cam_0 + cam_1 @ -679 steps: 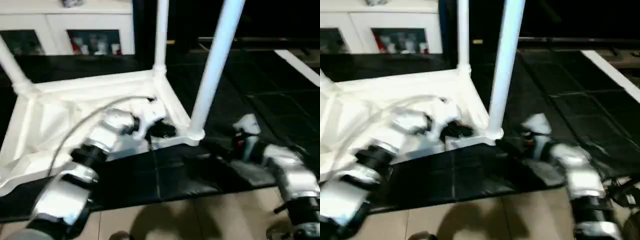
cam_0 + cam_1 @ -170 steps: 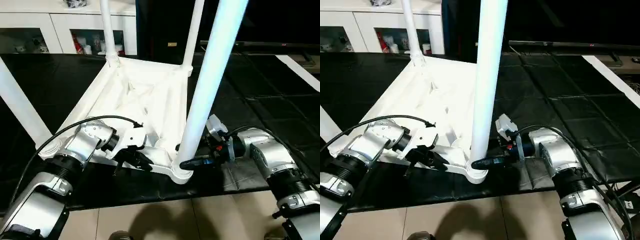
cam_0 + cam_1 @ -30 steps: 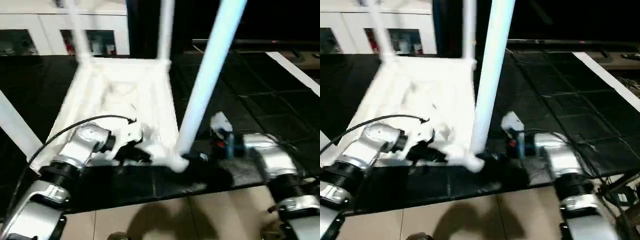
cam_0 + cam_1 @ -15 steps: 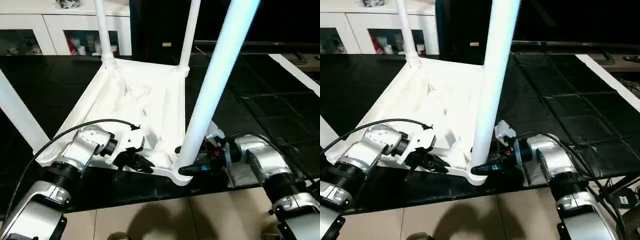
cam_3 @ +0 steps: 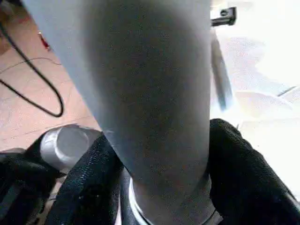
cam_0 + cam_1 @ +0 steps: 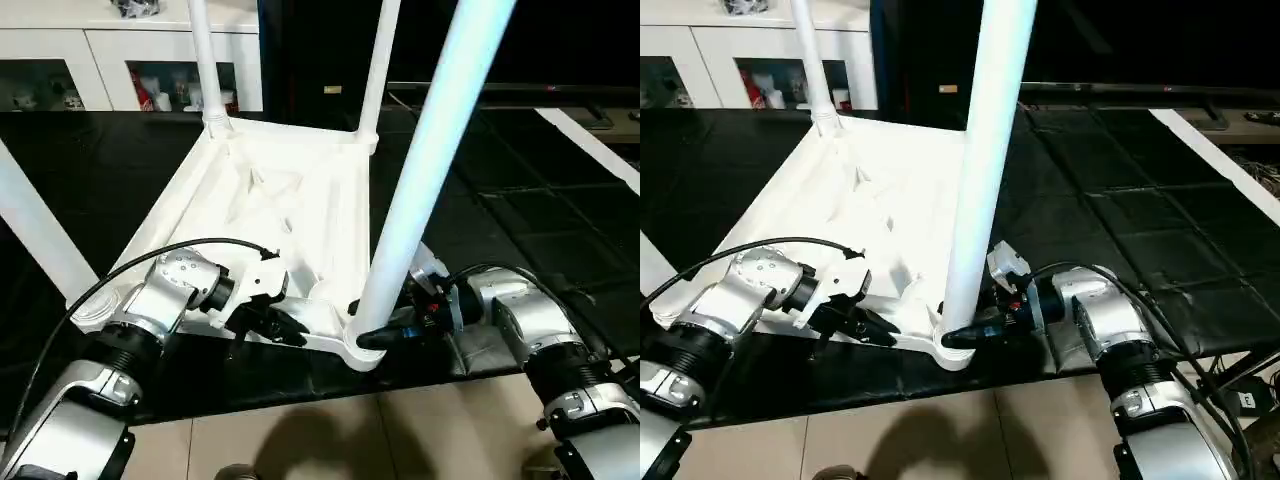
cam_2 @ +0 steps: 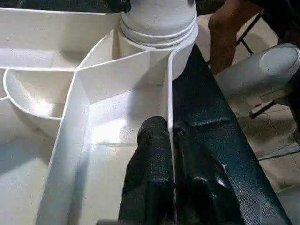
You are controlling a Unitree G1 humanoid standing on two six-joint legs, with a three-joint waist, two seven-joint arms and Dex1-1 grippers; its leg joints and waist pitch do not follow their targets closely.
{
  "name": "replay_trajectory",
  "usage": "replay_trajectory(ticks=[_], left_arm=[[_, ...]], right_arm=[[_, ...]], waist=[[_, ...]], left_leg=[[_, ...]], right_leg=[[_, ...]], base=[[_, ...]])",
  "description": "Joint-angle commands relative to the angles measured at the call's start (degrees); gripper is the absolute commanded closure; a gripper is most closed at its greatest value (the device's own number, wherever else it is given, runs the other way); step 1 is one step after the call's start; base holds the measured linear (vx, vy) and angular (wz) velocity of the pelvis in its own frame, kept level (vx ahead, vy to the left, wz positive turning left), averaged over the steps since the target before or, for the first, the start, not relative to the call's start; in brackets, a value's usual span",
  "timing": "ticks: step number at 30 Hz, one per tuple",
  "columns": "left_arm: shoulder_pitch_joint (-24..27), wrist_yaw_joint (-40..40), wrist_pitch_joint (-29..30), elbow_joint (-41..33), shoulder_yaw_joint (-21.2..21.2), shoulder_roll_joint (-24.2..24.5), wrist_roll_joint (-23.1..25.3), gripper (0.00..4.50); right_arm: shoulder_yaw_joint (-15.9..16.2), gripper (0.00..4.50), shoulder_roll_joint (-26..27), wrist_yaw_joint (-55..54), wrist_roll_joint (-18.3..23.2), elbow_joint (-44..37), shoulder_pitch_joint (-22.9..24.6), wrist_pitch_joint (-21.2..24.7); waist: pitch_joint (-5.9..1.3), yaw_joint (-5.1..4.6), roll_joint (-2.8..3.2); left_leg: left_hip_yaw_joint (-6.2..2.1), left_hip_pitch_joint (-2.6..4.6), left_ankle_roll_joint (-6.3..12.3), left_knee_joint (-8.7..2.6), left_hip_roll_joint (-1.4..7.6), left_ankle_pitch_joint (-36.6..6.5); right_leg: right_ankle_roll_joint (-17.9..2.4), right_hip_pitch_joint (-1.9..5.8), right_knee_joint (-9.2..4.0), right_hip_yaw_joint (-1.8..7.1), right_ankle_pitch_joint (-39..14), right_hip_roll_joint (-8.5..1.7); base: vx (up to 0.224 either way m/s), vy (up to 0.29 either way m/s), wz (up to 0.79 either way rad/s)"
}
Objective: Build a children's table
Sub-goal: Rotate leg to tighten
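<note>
Since half a second ago, my right hand's fingers have drawn in around the near leg. On the left, my left hand pinches narrowly on the rib of the upturned white plastic children's table, lying on the black mat. My right hand clasps the round white leg at its base; I should hold the frame steady and twist squarely.

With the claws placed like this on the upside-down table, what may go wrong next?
The right claw straddles the near leg just above its socket; a crooked twist might tilt the tall leg or strain the joint. The left claw pinches only the thin frame wall, so it could slip and the table might slide on the black mat.
</note>
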Motion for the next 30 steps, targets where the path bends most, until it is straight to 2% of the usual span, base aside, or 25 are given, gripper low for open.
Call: replay_trajectory(ticks=[1, 2, 3, 4, 5, 6, 8, 10, 11, 12, 14, 16, 17, 18, 19, 21, 22, 23, 25, 29, 30], left_arm=[[-1.43, 7.67, 2.77, 1.33, 1.93, -3.19, -0.02, 4.50], [-1.62, 9.54, 4.41, 1.17, 2.71, -4.04, -0.42, 4.50], [-1.62, 9.54, 4.41, 1.17, 2.71, -4.04, -0.42, 4.50], [-1.97, 12.53, 7.16, 0.69, 3.71, -5.38, -0.80, 4.50], [-2.20, 13.75, 8.59, 0.32, 4.14, -6.06, -1.03, 4.50], [-2.64, 15.98, 11.05, -0.22, 4.87, -7.24, -1.35, 4.50], [-3.63, 20.53, 13.87, -0.41, 6.05, -9.23, -1.34, 4.50], [-4.75, 26.15, 15.38, 0.25, 6.95, -11.24, -0.52, 4.50], [-5.07, 28.18, 15.81, 0.46, 7.30, -12.00, -0.10, 4.50], [-5.34, 30.56, 16.69, 0.38, 7.59, -13.20, 0.34, 4.50], [-5.69, 33.52, 17.72, 0.27, 7.94, -14.74, 0.82, 4.50], [-6.21, 36.09, 18.79, 0.19, 8.45, -16.29, 0.99, 4.50], [-6.60, 37.79, 19.61, 0.00, 8.65, -17.32, 1.27, 4.50], [-6.60, 37.79, 19.61, 0.00, 8.65, -17.32, 1.27, 4.50], [-6.94, 39.73, 20.47, -0.22, 8.88, -18.45, 1.44, 4.50], [-6.94, 40.43, 21.00, -0.48, 8.90, -18.75, 1.58, 4.50], [-6.77, 40.54, 21.11, -0.80, 8.75, -18.79, 1.76, 4.50], [-6.68, 40.27, 21.00, -0.89, 8.66, -18.65, 1.82, 4.50], [-5.97, 37.98, 19.74, -1.54, 7.79, -17.45, 2.25, 4.50], [-4.56, 33.61, 17.92, -2.75, 6.25, -14.76, 2.64, 4.50], [-4.23, 32.54, 17.97, -2.99, 6.08, -14.02, 2.58, 4.50]], right_arm=[[-2.22, 2.27, 1.99, -4.55, 2.24, -1.84, 0.89, 2.04], [-2.48, 2.27, 2.85, -7.77, 1.52, -2.47, 1.20, 2.11], [-2.48, 2.27, 2.85, -7.77, 1.52, -2.47, 1.20, 2.11], [-2.77, 2.28, 4.52, -13.33, 0.07, -3.14, 1.60, 1.61], [-3.12, 2.35, 5.70, -16.69, -0.60, -2.83, 1.36, 1.73], [-3.96, 2.38, 7.85, -22.17, -1.21, -2.21, 0.79, 2.73], [-5.14, 2.43, 11.33, -30.41, -2.19, -0.82, -0.43, 3.15], [-5.94, 2.46, 14.49, -37.51, -3.10, 1.18, -2.06, 3.41], [-6.28, 2.49, 15.55, -39.52, -3.40, 1.60, -2.49, 3.75], [-6.66, 2.49, 17.06, -43.41, -4.24, 2.82, -3.41, 3.49], [-6.94, 2.51, 18.72, -47.53, -5.19, 4.39, -4.52, 2.99], [-6.99, 2.52, 20.03, -50.52, -5.71, 5.49, -5.37, 2.82], [-6.03, 2.52, 20.50, -51.68, -7.27, 5.95, -5.69, 1.76], [-6.03, 2.52, 20.50, -51.68, -7.27, 5.95, -5.69, 1.76], [-4.75, 2.52, 20.89, -51.92, -9.25, 6.01, -5.63, -0.13], [-4.62, 2.52, 21.21, -51.77, -9.55, 5.86, -5.50, -0.89], [-4.99, 2.00, 21.52, -51.43, -9.18, 5.45, -5.29, -1.09], [-5.03, 2.00, 21.45, -51.34, -9.05, 5.39, -5.24, -1.08], [-5.37, 1.84, 20.78, -50.83, -8.46, 5.46, -5.08, -1.43], [-6.16, 1.43, 19.12, -47.94, -7.53, 4.85, -4.23, -2.79], [-6.45, 1.38, 18.58, -46.85, -7.32, 4.50, -3.95, -3.00]], waist=[[-3.61, -0.37, 0.06], [-3.56, -0.38, 0.08], [-3.48, -0.52, -0.06], [-3.51, -0.79, -0.06], [-3.49, -1.01, -0.06], [-3.50, -1.38, -0.17], [-3.40, -2.74, -0.09], [-3.51, -3.54, -0.19], [-3.63, -3.76, -0.22], [-3.71, -3.84, -0.30], [-3.98, -4.27, -0.39], [-4.06, -4.25, -0.30], [-4.13, -4.29, -0.90], [-4.23, -4.19, -0.73], [-4.24, -3.99, -0.58], [-4.23, -3.92, -0.60], [-4.22, -3.87, -0.49], [-4.18, -3.89, -0.54], [-4.14, -3.99, -0.13], [-4.12, -4.12, -0.13], [-4.21, -4.13, 0.06]], left_leg=[[0.15, 1.01, 0.39, -3.74, 1.15, -16.60], [0.09, 1.11, -0.09, -3.75, 1.04, -16.97], [0.02, 0.88, -0.19, -3.78, 0.86, -17.12], [-0.17, 0.71, -0.56, -3.94, 0.93, -17.36], [-0.26, 0.87, -0.84, -3.93, 0.82, -17.97], [-0.27, 0.68, -1.01, -3.97, 0.75, -17.97], [-0.57, 0.31, -1.69, -4.10, 0.40, -18.33], [-0.59, 0.20, -1.81, -3.94, 0.26, -17.84], [-0.54, 0.01, -1.48, -3.86, 0.16, -16.54], [-0.43, 0.12, -1.43, -3.78, 0.21, -15.97], [-0.18, 0.11, -0.60, -3.51, 0.14, -13.18], [0.10, 0.01, 0.70, -3.28, 0.08, -11.12], [0.22, -0.07, 1.39, -3.24, 0.03, -10.17], [0.16, -0.14, 1.54, -3.20, 0.01, -9.31], [0.28, -0.09, 2.35, -3.13, 0.07, -7.88], [0.28, -0.10, 2.91, -3.15, 0.04, -7.51], [0.28, 0.00, 3.23, -3.20, 0.12, -7.67], [0.25, -0.02, 3.38, -3.25, 0.12, -7.90], [0.19, 0.05, 3.28, -3.33, 0.17, -8.72], [0.20, 0.14, 3.04, -3.39, 0.21, -10.12], [0.12, 0.07, 3.04, -3.37, 0.24, -9.96]], right_leg=[[-10.99, 2.35, -4.68, 2.43, -17.97, -3.66], [-10.46, 2.30, -4.85, 2.43, -19.26, -3.72], [-10.07, 2.42, -4.89, 2.35, -20.37, -3.71], [-9.16, 2.53, -4.93, 2.32, -22.21, -3.75], [-8.62, 2.35, -5.15, 2.30, -23.37, -3.82], [-8.52, 2.49, -5.06, 2.30, -23.41, -3.79], [-7.54, 2.57, -5.27, 2.00, -26.01, -3.77], [-6.84, 2.55, -5.50, 1.94, -27.41, -3.80], [-6.62, 2.68, -5.58, 1.98, -26.44, -3.73], [-6.85, 2.52, -5.49, 2.10, -25.25, -3.65], [-8.55, 2.60, -4.98, 2.23, -19.27, -3.42], [-10.07, 2.65, -4.61, 2.36, -13.66, -3.20], [-10.57, 2.85, -4.44, 2.30, -11.89, -3.12], [-10.86, 3.00, -4.13, 2.28, -10.83, -3.18], [-11.40, 2.99, -4.04, 2.30, -8.20, -3.14], [-11.71, 3.13, -3.96, 2.29, -7.16, -3.12], [-11.99, 3.11, -3.97, 2.27, -6.85, -3.16], [-12.08, 3.19, -4.00, 2.24, -6.96, -3.16], [-12.18, 3.16, -4.10, 2.26, -7.30, -3.18], [-12.28, 3.16, -4.27, 2.33, -7.80, -3.25], [-12.43, 3.29, -4.12, 2.33, -7.29, -3.28]], base=[[0.000, 0.000, 0.00], [0.000, 0.000, 0.00], [0.000, 0.000, 0.00], [0.000, 0.000, 0.00], [0.000, 0.000, 0.00], [0.000, 0.000, 0.00], [0.000, 0.000, 0.00], [0.000, 0.000, 0.00], [0.000, 0.000, 0.00], [0.000, 0.000, 0.00], [0.000, 0.000, 0.00], [0.000, 0.000, 0.00], [0.000, 0.000, 0.00], [0.000, 0.000, 0.00], [0.000, 0.000, 0.00], [0.000, 0.000, 0.00], [0.000, 0.000, 0.00], [0.000, 0.000, 0.00], [0.000, 0.000, 0.00], [0.000, 0.000, 0.00], [0.000, 0.000, 0.00]])
